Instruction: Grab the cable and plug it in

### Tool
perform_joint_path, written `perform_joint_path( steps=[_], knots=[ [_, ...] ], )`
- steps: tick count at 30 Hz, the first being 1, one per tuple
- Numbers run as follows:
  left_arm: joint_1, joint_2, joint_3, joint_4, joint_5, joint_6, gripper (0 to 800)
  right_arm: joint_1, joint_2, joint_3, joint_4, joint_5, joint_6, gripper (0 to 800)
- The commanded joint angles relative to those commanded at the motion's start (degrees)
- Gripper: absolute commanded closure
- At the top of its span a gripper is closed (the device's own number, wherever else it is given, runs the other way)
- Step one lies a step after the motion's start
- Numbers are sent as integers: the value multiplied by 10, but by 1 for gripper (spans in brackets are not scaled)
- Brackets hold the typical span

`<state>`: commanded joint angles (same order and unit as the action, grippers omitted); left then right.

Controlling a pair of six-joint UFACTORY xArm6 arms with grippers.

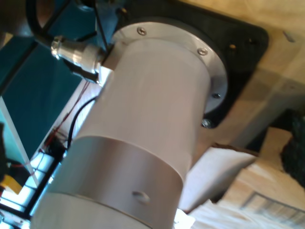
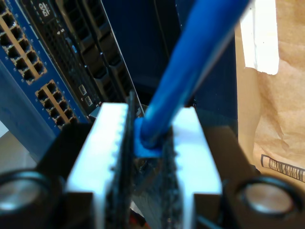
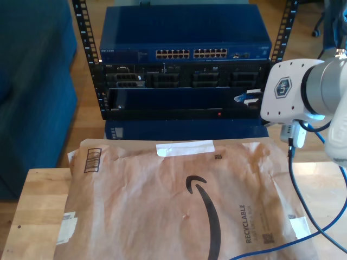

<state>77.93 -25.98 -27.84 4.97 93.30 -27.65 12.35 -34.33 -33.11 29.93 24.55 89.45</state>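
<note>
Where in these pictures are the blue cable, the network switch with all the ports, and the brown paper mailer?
the cable [image 2: 190, 62]: second wrist view, its sheath.
network switch [image 3: 130, 40]: exterior view, its blue top.
paper mailer [image 3: 135, 200]: exterior view, bare brown face.

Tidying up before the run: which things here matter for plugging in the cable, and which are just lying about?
For the job:
cable
my second gripper, shut on it
blue switch with ports

Lying about:
brown paper mailer
wooden table
</note>
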Motion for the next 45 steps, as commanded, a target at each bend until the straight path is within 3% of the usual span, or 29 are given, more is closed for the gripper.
perform_joint_path(
  steps=[4,9,13,16,36,39,45],
  knots=[
    [28,-10,28,9,-6,16,1,0,-7,4,0,0,0,799],
    [56,-12,68,28,-74,25,1,0,-11,11,0,0,0,799],
    [69,-20,76,30,-100,33,1,0,-11,18,0,0,0,799],
    [76,-22,79,30,-151,34,1,0,-11,21,0,0,0,799],
    [120,-24,83,26,-153,80,1,2,-8,20,1,-2,0,799],
    [120,-40,98,26,-153,82,1,2,-9,20,0,-1,0,799],
    [119,-47,126,26,-160,105,1,1,-9,20,0,-1,0,799]
  ],
)
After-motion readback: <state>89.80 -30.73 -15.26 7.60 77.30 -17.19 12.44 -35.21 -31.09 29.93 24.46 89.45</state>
